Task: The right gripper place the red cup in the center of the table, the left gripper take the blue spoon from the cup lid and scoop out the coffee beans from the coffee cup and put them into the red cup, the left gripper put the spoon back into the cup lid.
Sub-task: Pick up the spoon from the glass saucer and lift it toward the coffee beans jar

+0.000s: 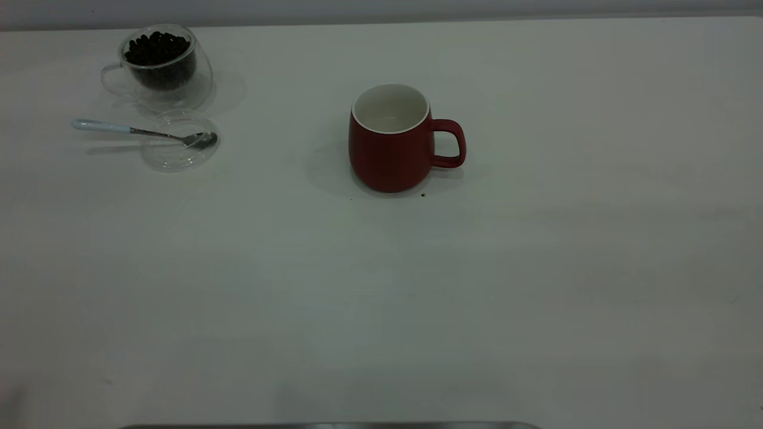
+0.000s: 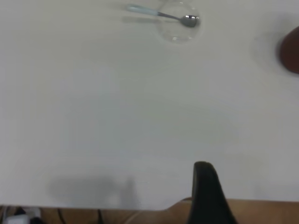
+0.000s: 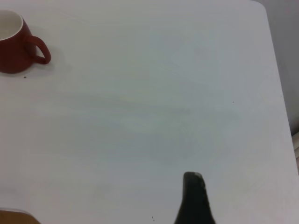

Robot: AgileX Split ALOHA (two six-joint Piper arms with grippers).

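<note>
Red cup: I am seeing it standing upright near the middle of the counter, handle pointing toward the right arm's side, nothing gripping it. What I can see of its white inside is showing no beans. I am judging the placing step as done.

Loose specks: a dark crumb is lying on the counter just beside the cup's base; I cannot tell whether it is a bean fragment.

Blue spoon: it is lying with its bowl inside the cup lid and its pale handle sticking out over the rim, away from the red cup. I am reading it as either not yet lifted or already returned; with the red cup looking empty, I am taking it as not yet used.

Coffee cup: it is sitting just behind the lid, well apart from the red cup, with the coffee beans heaped near its brim.

Left tool: I am seeing only one dark finger at the near counter edge, far from the spoon; I cannot tell whether it is open or closed.

Right tool: likewise one dark finger, well clear of the red cup; state not readable.

Remaining, by my judgement: spoon pickup, scooping, tipping into the red cup, spoon return.
</note>
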